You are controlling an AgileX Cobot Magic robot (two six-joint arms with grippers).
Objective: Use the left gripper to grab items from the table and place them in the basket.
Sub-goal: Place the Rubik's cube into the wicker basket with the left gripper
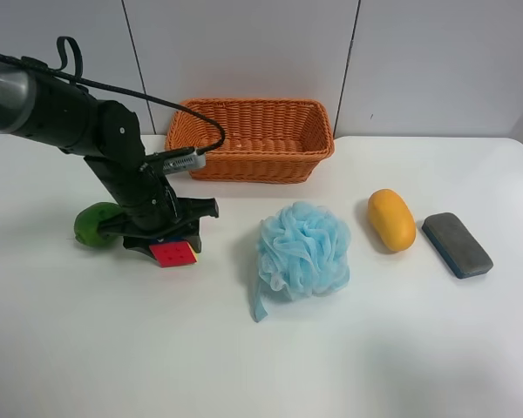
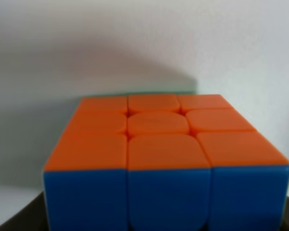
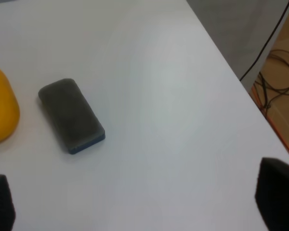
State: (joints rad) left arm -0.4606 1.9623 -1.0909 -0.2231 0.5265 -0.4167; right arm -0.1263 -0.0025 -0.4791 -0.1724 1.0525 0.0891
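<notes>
A: Where's the left gripper [image 1: 169, 244]?

B: Down on the puzzle cube [image 1: 173, 253], low against the table [image 1: 401, 348]. Its wrist view is filled by the cube's orange and blue faces, and the jaws are clamped on it.

A: What's around it?

B: In the high view, the green fruit [image 1: 94, 225] sits at 9 o'clock, just beside the arm. The basket [image 1: 253, 165] is at 1 o'clock and the pouf [image 1: 303, 250] at 3, with the orange fruit [image 1: 391, 219] and grey block [image 1: 457, 245] beyond.

A: Risks?

B: 2, I'd judge. A shallow hold on those slick faces could let the cube slip during the lift. And the arm crowds the fruit, so a sideways shift could set it rolling.

A: The right gripper [image 3: 139, 202]?

B: Spread wide, hanging near the block.
</notes>
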